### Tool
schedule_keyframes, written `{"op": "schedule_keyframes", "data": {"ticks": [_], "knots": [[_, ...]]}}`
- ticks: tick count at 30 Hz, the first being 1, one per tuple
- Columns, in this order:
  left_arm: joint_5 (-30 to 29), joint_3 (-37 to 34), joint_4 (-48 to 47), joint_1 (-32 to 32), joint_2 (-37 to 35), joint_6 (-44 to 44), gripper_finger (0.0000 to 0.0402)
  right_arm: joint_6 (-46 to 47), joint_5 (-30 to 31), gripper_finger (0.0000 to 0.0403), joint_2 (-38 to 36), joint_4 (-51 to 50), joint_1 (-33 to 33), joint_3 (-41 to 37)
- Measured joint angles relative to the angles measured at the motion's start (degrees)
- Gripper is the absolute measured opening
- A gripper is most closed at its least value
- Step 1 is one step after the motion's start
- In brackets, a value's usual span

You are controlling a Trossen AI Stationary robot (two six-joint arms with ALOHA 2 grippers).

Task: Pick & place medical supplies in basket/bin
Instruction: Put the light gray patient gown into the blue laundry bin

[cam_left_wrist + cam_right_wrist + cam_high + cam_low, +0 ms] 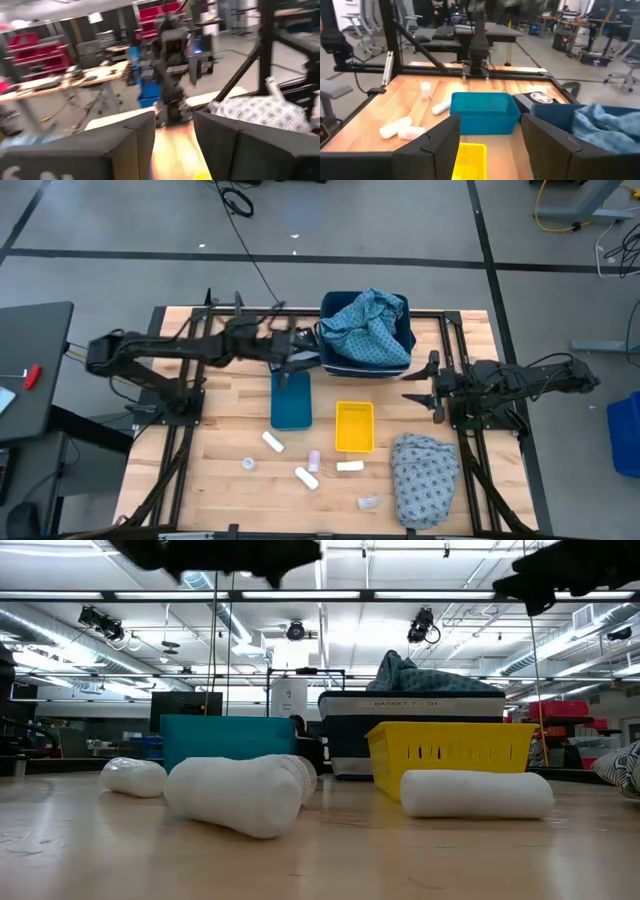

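The light blue patterned cloth [368, 325] is seen piled in the dark blue bin [405, 350] at the far middle of the table [220, 470], spilling over its rim. The left gripper [291, 362] is held just beside that bin, above the far end of the teal tray [291, 402]; its fingers [125, 140] are spread apart with nothing between them. The right gripper [415, 387] is held at the right side, near the yellow basket [354, 426], with its fingers [437, 145] likewise apart and empty. The grey patterned cloth [424, 477] is left bunched on the table's near right. Three white gauze rolls [272, 442], a pale lilac bottle and a small tape ring [248, 464] are scattered on the wood in front of the tray and basket, and a pale packet [369, 502] lies nearer the edge.
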Motion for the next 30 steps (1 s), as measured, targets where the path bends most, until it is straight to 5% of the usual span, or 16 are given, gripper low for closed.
{"op": "schedule_keyframes", "data": {"ticks": [10, 16, 21, 30], "knots": [[-6.3, -20.6, 4.1, 0.0, -15.8, 0.2, 0.0142, 12.5, 6.8, 0.0219, -11.9, -9.5, 0.0, -2.5], [-6.2, -25.6, 4.0, 0.0, -20.3, -0.6, 0.0142, 20.4, 4.6, 0.0219, -2.2, -10.3, 0.0, -2.5], [-6.1, -27.1, 4.0, 0.0, -20.8, -1.2, 0.0142, 29.0, -2.9, 0.0219, 9.9, -12.5, 0.3, 0.5], [-4.4, -27.5, 3.7, 0.0, -20.8, -1.5, 0.0142, 45.3, -12.4, 0.0219, 27.4, -31.0, 6.7, 13.6]]}}
